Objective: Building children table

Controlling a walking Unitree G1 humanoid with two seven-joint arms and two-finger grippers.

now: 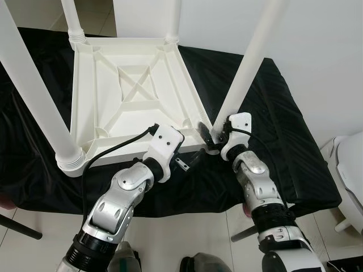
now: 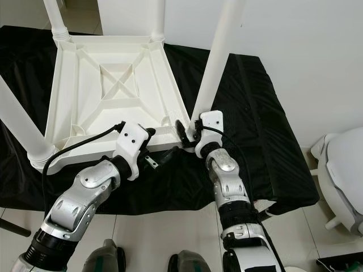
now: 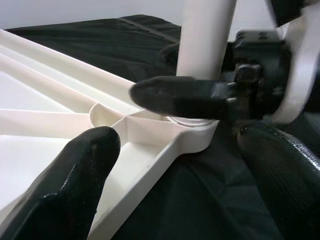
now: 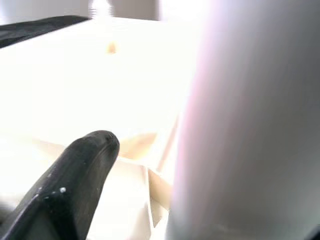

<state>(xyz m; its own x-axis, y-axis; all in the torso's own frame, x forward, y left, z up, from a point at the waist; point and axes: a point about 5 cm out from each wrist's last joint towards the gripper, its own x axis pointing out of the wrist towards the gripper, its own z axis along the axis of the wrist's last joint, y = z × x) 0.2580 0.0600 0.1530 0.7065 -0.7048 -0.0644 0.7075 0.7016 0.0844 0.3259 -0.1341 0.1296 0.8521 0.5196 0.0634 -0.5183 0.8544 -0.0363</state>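
A white plastic children's table (image 1: 99, 85) lies upside down on a black-covered platform, its ribbed underside facing up. White legs stand in its corners: near left (image 1: 39, 107), far left (image 1: 72, 20) and far right (image 1: 173, 20). The near right leg (image 1: 244, 73) rises from the corner closest to me. My right gripper (image 1: 211, 139) is open around this leg's base, one finger (image 3: 175, 97) standing clear of it, the other hidden behind. My left gripper (image 1: 191, 160) hovers open just beside that corner's rim (image 3: 165, 145), holding nothing.
The black cloth (image 1: 283, 124) extends well to the right of the table and drops off at the front onto a tiled floor (image 1: 187, 232). A white rounded object (image 1: 349, 170) stands on the floor at far right. A white wall runs behind.
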